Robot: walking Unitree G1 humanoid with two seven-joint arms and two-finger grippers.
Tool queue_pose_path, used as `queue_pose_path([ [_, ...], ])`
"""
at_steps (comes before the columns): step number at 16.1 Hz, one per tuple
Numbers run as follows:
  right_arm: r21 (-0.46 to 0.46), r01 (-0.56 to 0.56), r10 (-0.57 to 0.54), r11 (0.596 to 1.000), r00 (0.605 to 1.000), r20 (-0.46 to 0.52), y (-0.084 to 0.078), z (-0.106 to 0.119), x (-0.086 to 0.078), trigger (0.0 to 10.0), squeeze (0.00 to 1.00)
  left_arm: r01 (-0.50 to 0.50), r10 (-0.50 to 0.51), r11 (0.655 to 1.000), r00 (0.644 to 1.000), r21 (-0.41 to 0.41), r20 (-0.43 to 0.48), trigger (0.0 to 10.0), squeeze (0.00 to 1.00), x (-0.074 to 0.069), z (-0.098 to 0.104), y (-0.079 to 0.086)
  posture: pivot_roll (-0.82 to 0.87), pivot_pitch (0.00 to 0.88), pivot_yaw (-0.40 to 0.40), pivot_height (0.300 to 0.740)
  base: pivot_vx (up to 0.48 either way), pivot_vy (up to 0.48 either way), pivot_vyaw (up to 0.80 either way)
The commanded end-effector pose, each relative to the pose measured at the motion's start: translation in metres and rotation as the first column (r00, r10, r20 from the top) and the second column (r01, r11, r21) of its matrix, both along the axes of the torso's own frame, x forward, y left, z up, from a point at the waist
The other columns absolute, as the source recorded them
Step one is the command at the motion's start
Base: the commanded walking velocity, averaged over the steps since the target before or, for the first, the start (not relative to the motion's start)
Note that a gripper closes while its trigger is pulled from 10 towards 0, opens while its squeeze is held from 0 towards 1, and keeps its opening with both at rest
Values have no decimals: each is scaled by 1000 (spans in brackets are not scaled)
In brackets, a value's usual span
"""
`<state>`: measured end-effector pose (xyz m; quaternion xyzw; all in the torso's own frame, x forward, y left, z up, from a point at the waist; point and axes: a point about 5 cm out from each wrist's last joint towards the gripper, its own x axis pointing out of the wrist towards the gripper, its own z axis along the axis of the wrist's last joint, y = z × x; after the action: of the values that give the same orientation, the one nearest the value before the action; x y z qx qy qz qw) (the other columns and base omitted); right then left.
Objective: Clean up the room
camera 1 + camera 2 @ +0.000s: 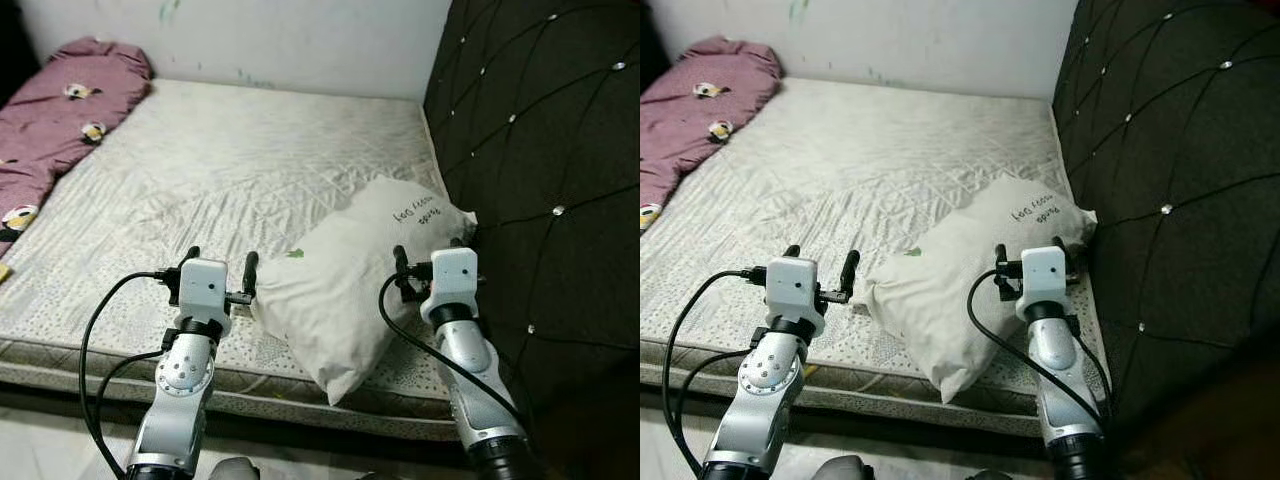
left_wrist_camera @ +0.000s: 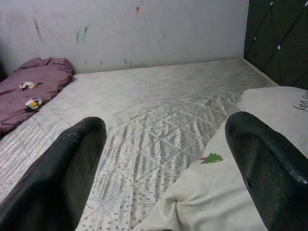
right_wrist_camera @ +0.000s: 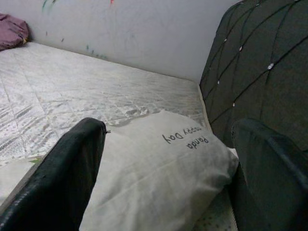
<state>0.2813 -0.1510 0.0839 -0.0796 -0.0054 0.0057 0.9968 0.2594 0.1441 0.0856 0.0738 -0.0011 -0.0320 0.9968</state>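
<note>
A white pillow (image 1: 352, 270) with handwriting and a small green print lies on the bare mattress (image 1: 230, 170) near the front right corner, against the dark padded headboard (image 1: 540, 170). My left gripper (image 1: 220, 266) is open at the pillow's left end, well above the mattress; its fingers (image 2: 72, 168) frame the mattress and the pillow (image 2: 226, 192). My right gripper (image 1: 428, 256) is open over the pillow's right part, next to the headboard, with the pillow (image 3: 159, 173) between its fingers (image 3: 67, 173) and nothing gripped.
A purple blanket (image 1: 60, 120) with small prints lies bunched along the mattress's far left side. A white wall (image 1: 260, 40) runs behind the bed. The mattress's front edge (image 1: 250, 385) lies just before me, with floor below.
</note>
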Motion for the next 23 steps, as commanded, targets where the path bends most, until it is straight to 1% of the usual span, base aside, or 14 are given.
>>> queue_pose_path([
  [1,2,-8,8,1000,1000,8,-2,6,2,10000,0,14,-14,1000,1000,-2,7,10000,0,2,3,-3,-15,0,-23,740,0,-412,0],
  [2,4,-24,24,1000,1000,2,-1,6,2,10000,0,20,-20,1000,1000,-5,7,10000,0,2,4,-3,-14,0,-23,740,0,-405,0],
  [3,32,-27,28,999,1000,-9,-1,4,0,10000,0,23,-23,1000,1000,-9,14,10000,0,2,5,-3,-13,0,-24,740,0,0,0],
  [4,64,-35,36,997,999,-11,-1,4,-1,10000,0,15,-14,999,1000,-35,19,10000,0,2,5,-3,-13,0,-24,740,0,0,0],
  [5,64,-14,13,998,1000,4,-3,7,-1,10000,0,7,-6,998,1000,-57,24,10000,0,2,5,-1,-13,0,-24,740,0,0,0],
  [6,41,-17,17,999,1000,-5,-4,5,-1,10000,0,5,-4,998,1000,-61,24,10000,0,1,5,0,-13,0,-26,740,0,0,0],
  [7,40,-16,16,999,1000,-10,-4,4,-1,10000,0,6,-5,999,1000,-52,25,10000,0,2,5,0,-12,0,-28,740,0,0,0],
  [9,59,-24,26,998,999,-41,-3,1,-1,10000,0,15,-14,999,1000,-46,23,10000,0,2,5,-1,-13,0,-30,740,0,0,0],
  [15,84,-63,65,995,997,-29,1,4,-2,10000,0,32,-31,997,999,-73,21,10000,0,2,6,-3,-14,0,-29,740,0,0,0],
  [17,85,-67,69,994,997,-30,2,4,-2,10000,0,34,-33,997,999,-71,21,10000,0,3,6,-4,-15,0,-29,731,0,0,0],
  [18,93,-75,78,993,997,-30,2,4,-1,10000,0,37,-36,997,999,-69,21,10000,0,3,6,-4,-16,0,-29,711,0,0,0],
  [19,95,-78,81,992,996,-30,3,4,-1,10000,0,37,-36,997,999,-69,21,10000,0,3,6,-4,-14,0,-31,701,0,0,0],
  [23,107,-98,101,989,995,-21,6,5,-1,10000,0,33,-31,997,999,-77,23,10000,0,4,6,-4,-14,0,-32,671,0,0,0],
])
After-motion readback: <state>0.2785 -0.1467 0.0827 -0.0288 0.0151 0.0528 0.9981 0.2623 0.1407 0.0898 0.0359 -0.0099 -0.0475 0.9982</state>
